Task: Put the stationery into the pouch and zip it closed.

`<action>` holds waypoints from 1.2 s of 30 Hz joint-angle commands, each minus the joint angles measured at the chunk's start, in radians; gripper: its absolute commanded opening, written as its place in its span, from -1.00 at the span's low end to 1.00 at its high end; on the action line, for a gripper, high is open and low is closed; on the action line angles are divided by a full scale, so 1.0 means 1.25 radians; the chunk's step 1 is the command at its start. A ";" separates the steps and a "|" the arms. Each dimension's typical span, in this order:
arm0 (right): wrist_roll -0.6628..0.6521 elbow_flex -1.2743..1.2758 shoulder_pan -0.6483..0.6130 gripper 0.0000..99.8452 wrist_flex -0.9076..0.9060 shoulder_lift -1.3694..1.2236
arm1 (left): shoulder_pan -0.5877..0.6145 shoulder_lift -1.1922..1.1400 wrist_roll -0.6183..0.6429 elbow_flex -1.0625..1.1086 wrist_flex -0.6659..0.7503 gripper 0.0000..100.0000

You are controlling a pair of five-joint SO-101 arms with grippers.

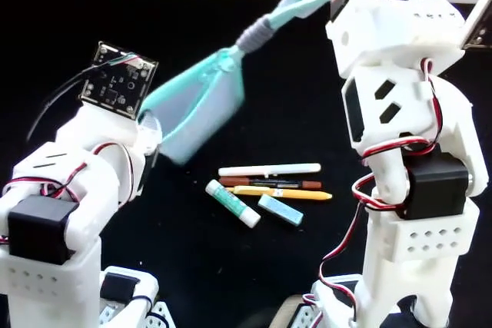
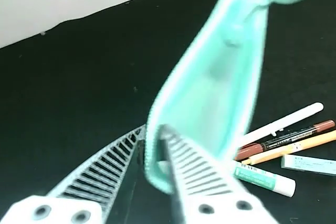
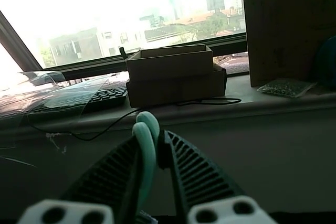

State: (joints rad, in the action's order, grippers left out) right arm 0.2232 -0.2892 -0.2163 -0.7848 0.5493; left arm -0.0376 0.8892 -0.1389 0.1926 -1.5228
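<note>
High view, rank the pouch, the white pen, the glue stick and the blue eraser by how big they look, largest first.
1. teal pouch, though it is held up off the table, nearer the camera
2. white pen
3. glue stick
4. blue eraser, only slightly smaller than the glue stick

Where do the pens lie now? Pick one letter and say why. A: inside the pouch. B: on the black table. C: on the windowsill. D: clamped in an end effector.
B: the three pens lie side by side on the black table, while the pouch is held up off the table.
</note>
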 commanded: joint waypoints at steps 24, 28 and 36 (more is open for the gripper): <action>-0.184 -0.031 -0.053 -0.99 -0.622 0.012 | -0.001 0.007 -0.212 0.181 0.043 -0.98; -0.191 -0.066 -0.115 -0.99 -0.646 0.013 | 0.046 0.013 -0.212 0.218 0.049 -0.98; -0.173 -0.326 -0.122 -0.98 -0.608 0.002 | 0.282 0.014 -0.210 0.217 0.042 -0.61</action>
State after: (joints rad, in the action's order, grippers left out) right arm -0.0023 -0.5823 -0.3652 -1.5766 0.5508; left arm 0.2340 0.8953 -0.3966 0.4611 -1.4737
